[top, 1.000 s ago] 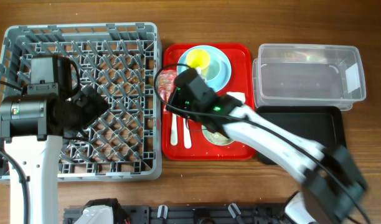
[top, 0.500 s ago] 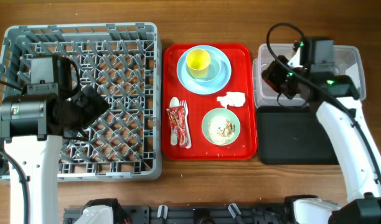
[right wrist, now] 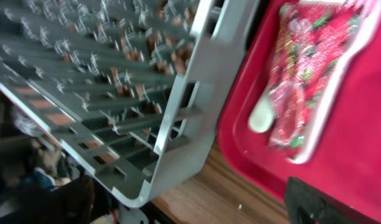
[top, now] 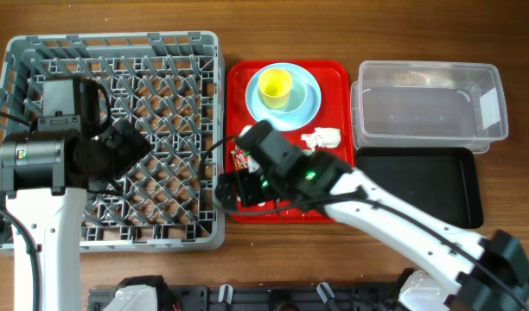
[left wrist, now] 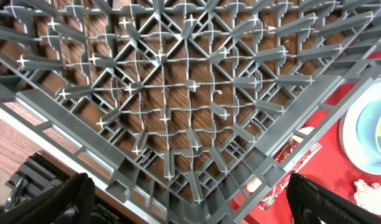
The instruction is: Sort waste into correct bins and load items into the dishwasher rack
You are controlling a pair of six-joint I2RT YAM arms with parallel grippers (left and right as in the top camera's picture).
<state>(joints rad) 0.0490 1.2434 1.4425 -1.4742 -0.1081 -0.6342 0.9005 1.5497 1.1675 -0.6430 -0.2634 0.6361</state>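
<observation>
The red shiny wrapper (right wrist: 302,68) lies across the white spoon (right wrist: 260,115) and fork at the left of the red tray (right wrist: 340,168). My right gripper (right wrist: 190,211) hovers open and empty over the tray's near left corner (top: 232,186), beside the grey rack (top: 40,233). That arm hides the mint bowl. The yellow cup (top: 275,84) stands on the blue plate (top: 308,104), and the white napkin (top: 323,136) lies below them. My left gripper (left wrist: 193,205) hangs open over the rack (left wrist: 178,93), holding nothing.
The clear tub (top: 429,108) sits at the back right with the black tray (top: 420,186) in front of it. The rack's wall (right wrist: 197,93) stands close against the red tray's left edge. Bare wooden table runs along the front.
My right arm has swung from over the clear tub back to the red tray's near left corner, and its jaws now stand open. The left arm has not moved.
</observation>
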